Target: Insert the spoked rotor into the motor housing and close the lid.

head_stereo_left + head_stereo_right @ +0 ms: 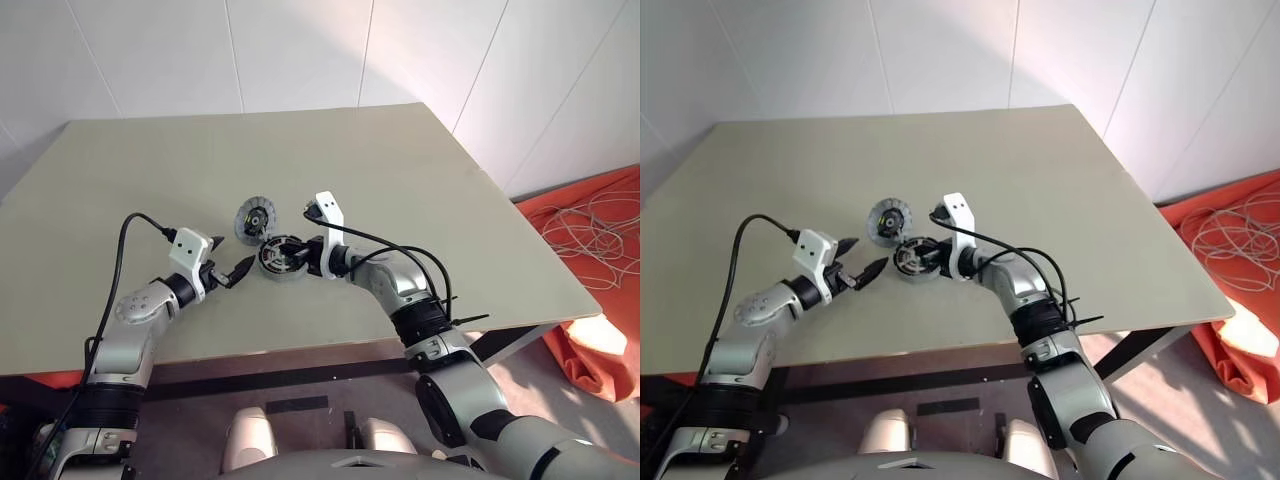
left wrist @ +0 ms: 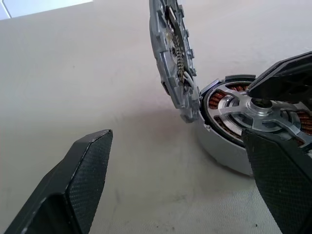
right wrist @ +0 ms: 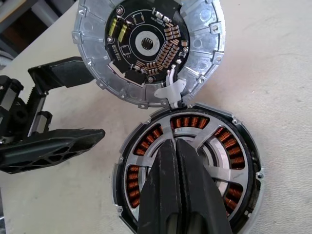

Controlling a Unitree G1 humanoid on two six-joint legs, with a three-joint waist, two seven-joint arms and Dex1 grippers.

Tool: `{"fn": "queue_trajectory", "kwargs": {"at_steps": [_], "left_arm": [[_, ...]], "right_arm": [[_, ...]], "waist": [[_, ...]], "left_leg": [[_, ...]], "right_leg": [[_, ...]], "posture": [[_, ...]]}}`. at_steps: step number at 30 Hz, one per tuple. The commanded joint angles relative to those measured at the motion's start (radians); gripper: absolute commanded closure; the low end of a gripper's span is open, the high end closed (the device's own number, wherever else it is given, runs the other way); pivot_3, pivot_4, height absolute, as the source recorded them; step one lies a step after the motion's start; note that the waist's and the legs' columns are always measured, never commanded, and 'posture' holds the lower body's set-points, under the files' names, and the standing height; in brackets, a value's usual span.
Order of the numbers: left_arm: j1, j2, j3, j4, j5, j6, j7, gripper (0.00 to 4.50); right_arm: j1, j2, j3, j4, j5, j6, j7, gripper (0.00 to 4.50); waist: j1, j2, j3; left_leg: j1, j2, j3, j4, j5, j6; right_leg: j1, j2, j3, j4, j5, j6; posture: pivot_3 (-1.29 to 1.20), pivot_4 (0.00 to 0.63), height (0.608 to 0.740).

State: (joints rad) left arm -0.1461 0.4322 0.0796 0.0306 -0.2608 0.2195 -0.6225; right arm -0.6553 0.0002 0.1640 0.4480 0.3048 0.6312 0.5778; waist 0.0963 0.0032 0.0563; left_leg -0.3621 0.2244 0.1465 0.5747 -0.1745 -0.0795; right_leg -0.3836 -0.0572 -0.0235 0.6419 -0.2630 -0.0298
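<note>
Table (image 1: pixel 420 190): pale olive-grey top, before me. Resting on it: motor housing (image 3: pixel 243 161), copper windings showing, spoked rotor (image 3: pixel 214 175) seated inside; lid (image 3: pixel 200 29) propped on edge against the housing's rim.

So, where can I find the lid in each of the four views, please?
Left eye view: the lid, tilted open, centre, just behind the motor housing.
Right eye view: centre-left, again behind the housing.
Left wrist view: edge-on at the top middle.
Right wrist view: upper half, its circuit-board face showing.
Shared landmark: the motor housing's copper windings, directly next to the lid.
</note>
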Motion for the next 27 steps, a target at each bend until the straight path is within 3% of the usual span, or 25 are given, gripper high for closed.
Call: {"fn": "queue_trajectory", "kwargs": {"at_steps": [1,8,17,22,26,27], "left_arm": [[-0.009,0.011,0.016,-0.057,-0.008,0.011,0.010,0.00],[-0.008,0.011,0.017,-0.052,-0.006,0.010,0.008,0.00],[-0.025,0.007,0.013,-0.011,-0.003,-0.013,-0.003,0.00],[-0.019,0.001,0.009,-0.005,0.000,-0.025,-0.004,0.00],[-0.019,-0.001,0.007,-0.005,0.000,-0.027,-0.004,0.00],[-0.021,-0.001,0.007,-0.005,0.000,-0.025,-0.003,0.00]], "right_arm": [[-0.007,0.003,0.002,0.069,-0.033,-0.019,-0.005,4.48],[0.002,-0.003,-0.018,0.085,-0.033,-0.052,0.011,4.48],[-0.011,-0.048,-0.033,-0.071,-0.017,-0.214,0.117,4.48],[-0.038,-0.151,0.021,-0.111,-0.076,-0.294,0.227,4.48],[-0.083,-0.298,0.095,-0.138,-0.131,-0.393,0.436,4.48],[-0.095,-0.325,0.110,-0.130,-0.144,-0.421,0.478,4.31]], "waist": [[0.000,0.000,0.000],[0.000,0.000,0.000],[0.000,0.000,0.000],[0.001,0.000,0.000],[0.001,0.000,0.001],[0.001,0.000,0.001]], "left_leg": [[0.001,0.000,0.000,0.000,0.000,0.000],[0.013,0.000,0.001,-0.001,-0.001,0.001],[0.010,0.000,0.000,-0.001,-0.001,0.002],[0.009,0.000,0.001,-0.001,-0.002,0.004],[0.009,0.000,0.001,-0.001,-0.003,0.005],[0.009,0.000,0.001,0.000,-0.003,0.005]], "right_leg": [[0.000,0.000,0.000,0.000,0.000,0.000],[0.013,0.000,0.001,0.000,-0.001,-0.001],[0.010,0.000,0.001,-0.001,-0.001,-0.001],[0.010,0.000,0.001,-0.002,-0.001,-0.001],[0.011,0.000,0.001,-0.002,-0.001,-0.001],[0.011,0.000,0.001,-0.002,-0.001,-0.001]], "posture": [[0.00,0.000,0.740],[0.00,0.000,0.740],[0.00,0.000,0.740],[0.00,0.000,0.740],[0.00,0.000,0.740],[0.00,0.000,0.740]]}}
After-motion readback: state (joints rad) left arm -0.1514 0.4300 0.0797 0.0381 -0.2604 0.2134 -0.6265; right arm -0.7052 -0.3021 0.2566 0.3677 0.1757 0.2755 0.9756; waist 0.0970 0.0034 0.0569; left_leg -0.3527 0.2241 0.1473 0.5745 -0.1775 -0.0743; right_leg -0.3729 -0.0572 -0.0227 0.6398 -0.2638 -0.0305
